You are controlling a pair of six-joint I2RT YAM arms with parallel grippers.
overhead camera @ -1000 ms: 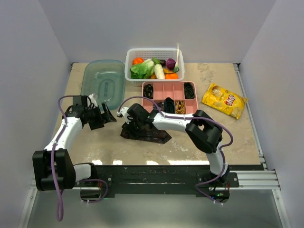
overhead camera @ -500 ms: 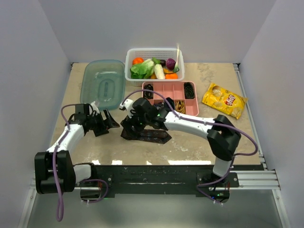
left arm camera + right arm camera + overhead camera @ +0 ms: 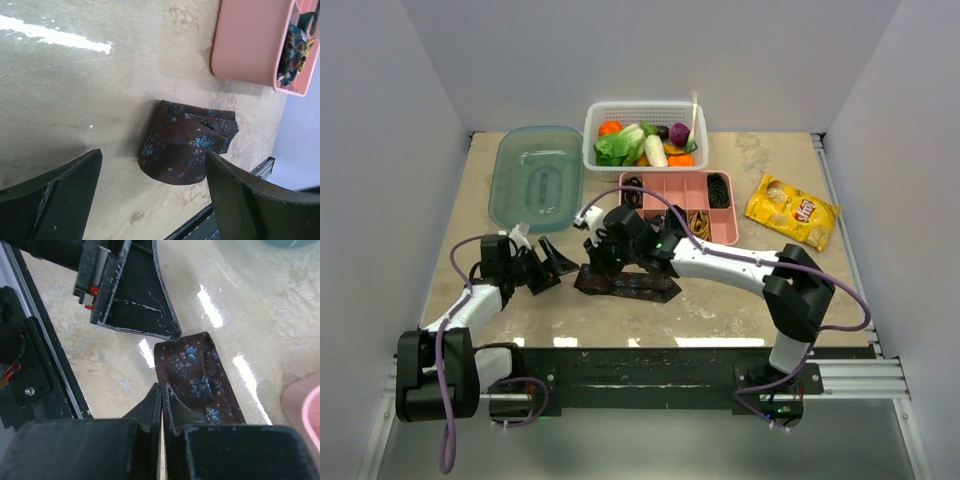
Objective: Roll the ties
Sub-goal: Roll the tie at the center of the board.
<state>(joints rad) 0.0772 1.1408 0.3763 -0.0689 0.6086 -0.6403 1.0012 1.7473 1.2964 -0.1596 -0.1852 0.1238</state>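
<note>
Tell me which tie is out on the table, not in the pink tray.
The maroon floral tie, folded on the table; the black coils and gold coil sit in the pink tray.

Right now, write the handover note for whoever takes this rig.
Left gripper: open, empty, aimed at the brown tie.
Right gripper: shut, tips by that tie, nothing seen between them.
Brown tie: folded loosely on the table, before the pink tray.
Done: coiled ties sit in the tray.
Left: roll the brown tie.
</note>
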